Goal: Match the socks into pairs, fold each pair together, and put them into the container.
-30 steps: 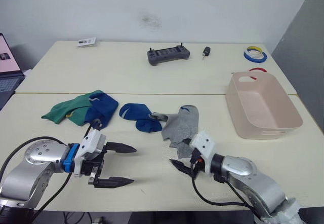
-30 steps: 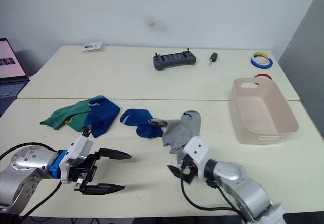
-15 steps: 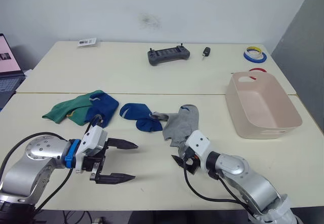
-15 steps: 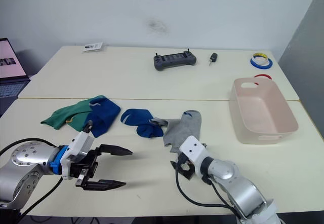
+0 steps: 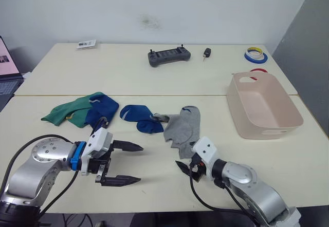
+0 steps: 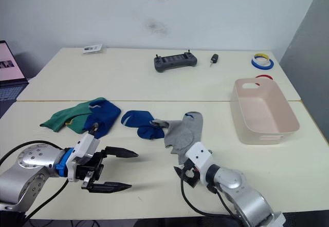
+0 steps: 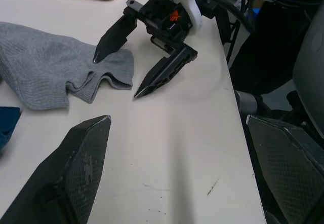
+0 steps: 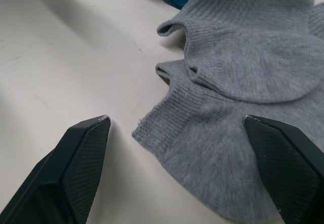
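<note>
Grey socks — cuff edge between spread right gripper fingers.

A: The light grey knitted cloth socks look soft and ribbed.
B: And the pale pink plastic tub?
A: Smooth. The cream table top is matt.

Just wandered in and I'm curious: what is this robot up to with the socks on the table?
It is sorting socks. The right end effector is open at the near edge of the grey socks, one finger over the fabric, nothing gripped yet. The left end effector hangs open over bare table. The blue socks and the green socks lie loose beside them, and the pink container on the right holds nothing.
</note>
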